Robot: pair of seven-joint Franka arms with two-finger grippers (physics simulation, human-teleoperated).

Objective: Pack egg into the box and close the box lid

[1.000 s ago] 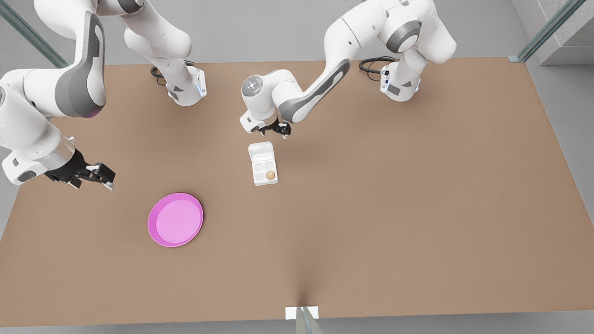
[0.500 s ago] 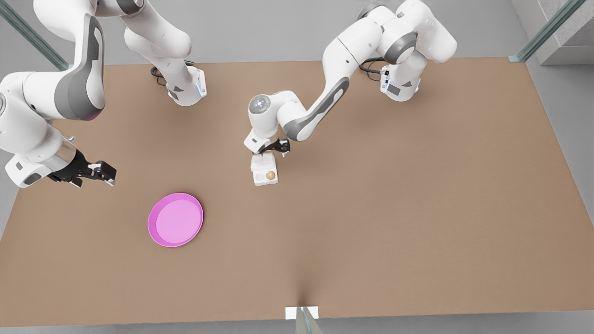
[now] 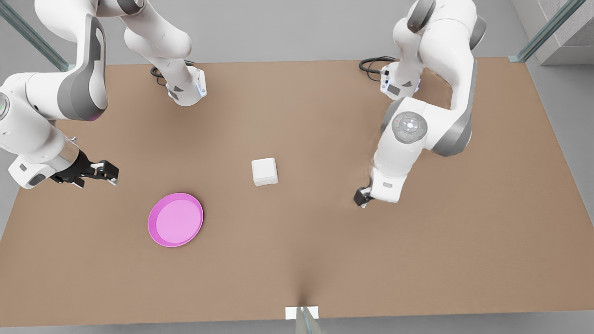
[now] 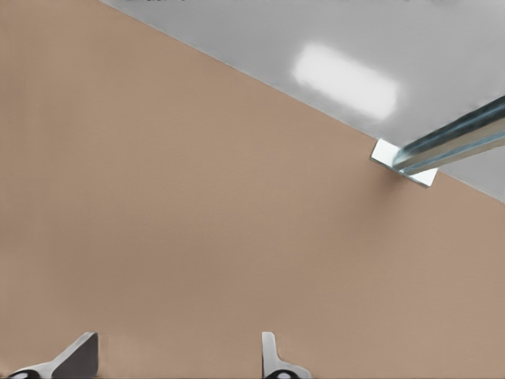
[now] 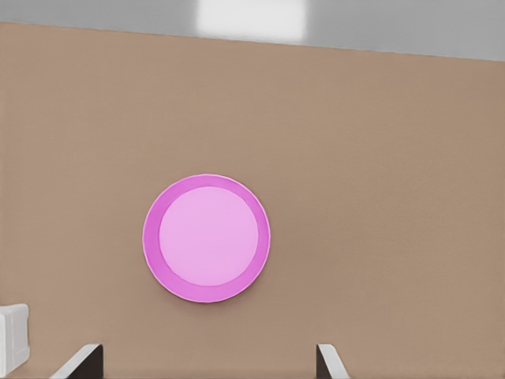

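box (image 3: 265, 181) at table (image 3: 325, 260) centre, lid (image 3: 264, 169) shut, egg judged inside | judged light, thin-walled, to be held gently by sides | left gripper (image 3: 109, 173) and right gripper (image 3: 361, 200) held open, empty, well apart from it

Both arms hover, the left claw (image 3: 361, 199) and right claw (image 3: 107, 173) each with fingers spread.

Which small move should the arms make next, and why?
Probably only a retreat: lift the open left gripper, at the front view's right, a little higher. The white squarish lid lies flat on the small white box, and neither gripper touches it, so the task looks done. The open right gripper waits at the front view's left, beside the round pink plate.
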